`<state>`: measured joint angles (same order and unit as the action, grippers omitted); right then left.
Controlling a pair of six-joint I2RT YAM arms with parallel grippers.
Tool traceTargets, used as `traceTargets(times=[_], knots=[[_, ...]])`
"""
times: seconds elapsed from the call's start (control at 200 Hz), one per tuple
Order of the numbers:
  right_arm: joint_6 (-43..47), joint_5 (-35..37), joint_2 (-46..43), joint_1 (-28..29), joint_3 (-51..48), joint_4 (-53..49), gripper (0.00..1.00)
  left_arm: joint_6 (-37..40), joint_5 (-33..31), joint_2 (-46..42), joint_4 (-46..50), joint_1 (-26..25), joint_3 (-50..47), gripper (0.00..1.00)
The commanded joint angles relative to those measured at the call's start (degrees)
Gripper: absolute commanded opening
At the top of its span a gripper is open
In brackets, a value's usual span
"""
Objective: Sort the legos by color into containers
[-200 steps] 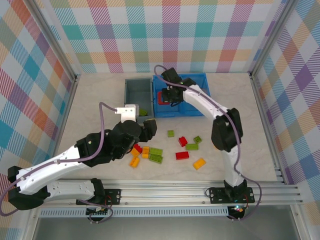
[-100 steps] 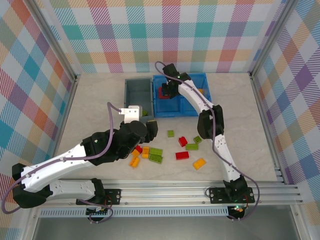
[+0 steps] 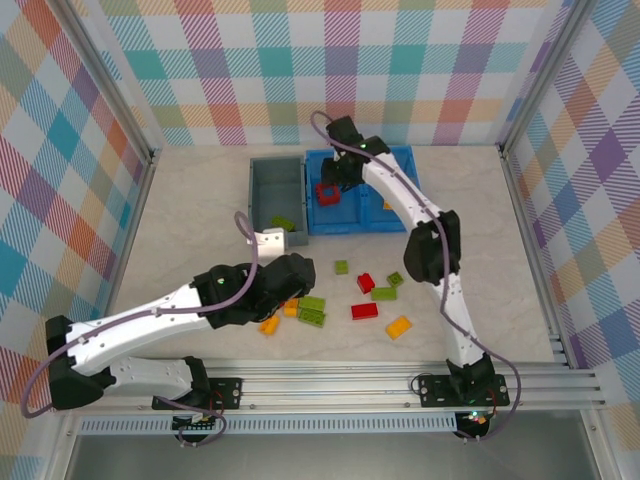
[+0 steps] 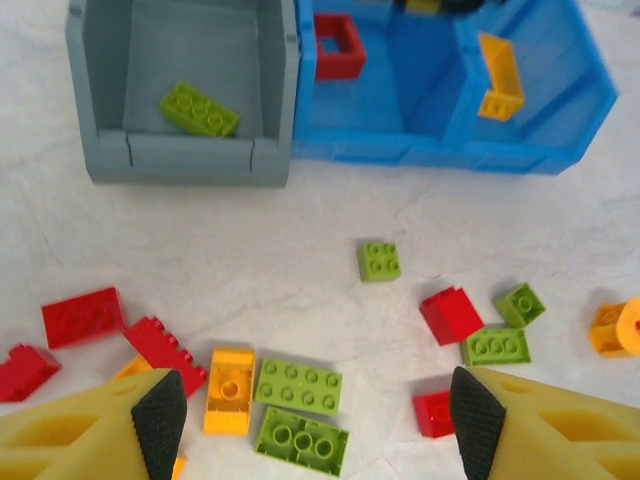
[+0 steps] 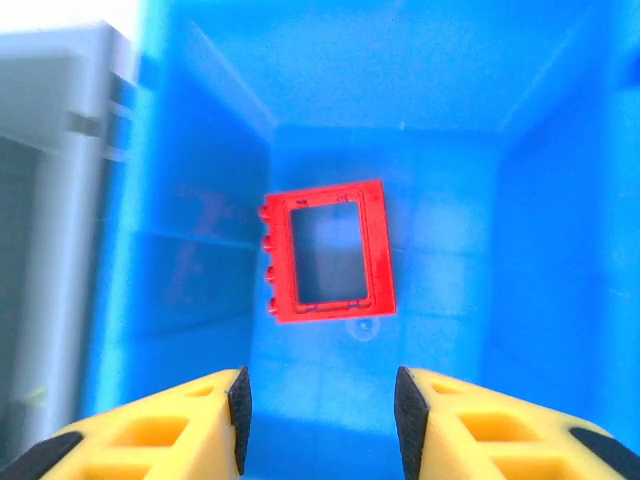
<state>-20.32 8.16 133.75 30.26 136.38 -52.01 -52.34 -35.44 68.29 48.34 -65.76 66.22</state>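
Now, the left claw (image 4: 318, 420) hangs wide open and empty over the loose bricks, with green plates (image 4: 300, 385) right between its fingertips and an orange brick (image 4: 229, 389) nearer the left finger. A pick looks next: drop down to the right, close on the small green brick and carry it ahead to the grey bin (image 4: 190, 160), where a green brick (image 4: 200, 108) lies. The right claw (image 5: 320, 415) is apart too, empty, over the left compartment of the blue bin (image 5: 190, 200). A red frame (image 5: 328, 262) lies flat just ahead of its fingertips; that drop-off looks done, so lifting out comes next.
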Motion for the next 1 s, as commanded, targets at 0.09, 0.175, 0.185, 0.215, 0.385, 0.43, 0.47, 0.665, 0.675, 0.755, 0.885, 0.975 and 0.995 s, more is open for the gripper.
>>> traceTargets(times=[0.09,0.175,0.185,0.215,0.385,0.43,0.47,0.665,0.675,0.755,0.885,0.975,0.995], knots=[[-4.0,1.4,-26.3,0.5,-20.7,7.7,0.45,1.4,8.4,7.1,-4.7,2.5,-0.2,0.73],[-6.0,0.7,-37.4,0.5,-35.1,10.8,0.47,4.4,11.0,12.4,-7.2,4.2,1.7,0.78],[-6.1,0.5,-38.7,0.5,-36.7,11.0,0.48,4.7,11.4,13.1,-7.3,4.6,2.0,0.78],[-6.7,-0.3,-43.0,0.5,-41.7,12.0,0.49,5.2,12.7,15.4,-7.8,5.6,3.0,0.78],[-7.0,-10.2,-64.6,0.5,-64.7,14.1,0.68,9.1,20.2,28.7,-11.1,11.3,8.5,0.79],[-6.8,-12.8,-69.6,0.5,-68.2,13.1,0.74,10.1,22.2,31.9,-12.0,12.6,10.1,0.79],[-7.0,-13.7,-73.7,0.5,-70.6,11.4,0.78,10.9,23.0,34.6,-12.0,13.4,12.0,0.79],[-9.7,-16.9,-88.0,0.5,-77.7,3.9,0.85,13.8,24.5,45.0,-10.2,15.3,21.5,0.80],[-9.9,-16.8,-88.4,0.6,-78.0,3.6,0.85,13.9,24.4,45.5,-10.0,15.4,21.9,0.80],[-11.0,-16.6,-91.2,0.6,-79.0,1.7,0.85,14.0,24.8,49.1,-8.7,15.9,25.2,0.78],[-11.7,-16.0,-92.9,0.6,-78.6,0.5,0.83,14.2,25.2,53.1,-7.4,16.1,28.9,0.73],[-11.4,-15.7,-92.2,0.6,-77.8,-0.1,0.83,13.4,24.5,54.8,-4.9,16.0,30.9,0.70],[-11.4,-15.5,-92.0,0.6,-77.6,-0.2,0.83,13.2,24.2,55.0,-4.4,16.0,31.1,0.69]])
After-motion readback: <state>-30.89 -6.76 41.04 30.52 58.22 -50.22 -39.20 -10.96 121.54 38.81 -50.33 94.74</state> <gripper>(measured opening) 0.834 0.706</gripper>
